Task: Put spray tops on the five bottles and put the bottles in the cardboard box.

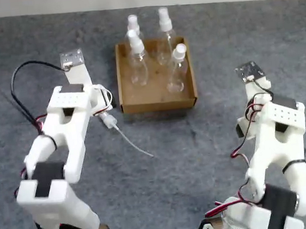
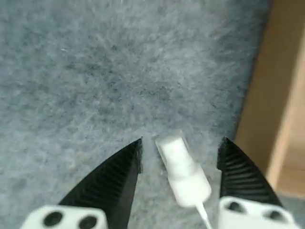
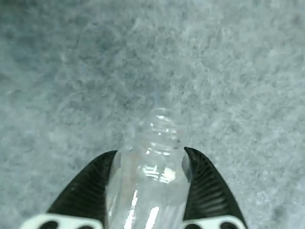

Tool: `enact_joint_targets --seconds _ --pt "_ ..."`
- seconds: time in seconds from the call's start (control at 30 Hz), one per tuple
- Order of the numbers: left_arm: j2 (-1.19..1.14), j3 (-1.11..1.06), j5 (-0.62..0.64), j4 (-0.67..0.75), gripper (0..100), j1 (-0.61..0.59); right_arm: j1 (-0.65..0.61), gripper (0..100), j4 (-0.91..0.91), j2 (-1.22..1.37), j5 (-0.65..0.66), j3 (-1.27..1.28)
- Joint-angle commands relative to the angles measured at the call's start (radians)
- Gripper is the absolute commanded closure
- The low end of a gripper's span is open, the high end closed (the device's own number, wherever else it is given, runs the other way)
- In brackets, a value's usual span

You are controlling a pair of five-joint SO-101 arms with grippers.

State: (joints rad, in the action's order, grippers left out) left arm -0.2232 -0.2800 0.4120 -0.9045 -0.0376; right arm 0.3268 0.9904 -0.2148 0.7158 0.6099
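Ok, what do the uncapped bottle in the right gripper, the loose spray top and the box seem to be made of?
The clear uncapped bottle: likely glossy transparent plastic; carpet shows through and highlights streak its shoulder, though glass can't be excluded. The white spray top: opaque smooth plastic, with a thin translucent dip tube. The brown open box: matte cardboard, flat tan walls.

**Desk (image 1: 201,153), grey felt-like surface: items lying on it**
One cardboard box (image 1: 159,105), far middle. One loose spray top (image 1: 108,120) (image 2: 183,176), flat on the desk near the box's near left corner, between the spread fingers of my left hand (image 2: 181,142); its thin tube (image 1: 134,142) trails toward me.
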Motion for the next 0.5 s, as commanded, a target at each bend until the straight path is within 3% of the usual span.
enact_joint_targets --seconds 0.0,0.13,0.27,0.47 --pt "-0.047 0.081 0.012 -0.020 80 -0.012 0.015 99.5 -0.056 0.019 -0.044 -0.013" --pt "-0.084 0.087 0.012 -0.049 81 -0.005 0.010 99.5 -0.077 0.056 -0.117 -0.013" --pt "-0.084 0.087 0.006 -0.078 91 -0.010 0.008 99.0 -0.079 0.084 -0.196 -0.013" --pt "-0.084 0.087 -0.106 -0.098 92 -0.022 0.016 98.0 -0.074 0.093 -0.222 -0.013"
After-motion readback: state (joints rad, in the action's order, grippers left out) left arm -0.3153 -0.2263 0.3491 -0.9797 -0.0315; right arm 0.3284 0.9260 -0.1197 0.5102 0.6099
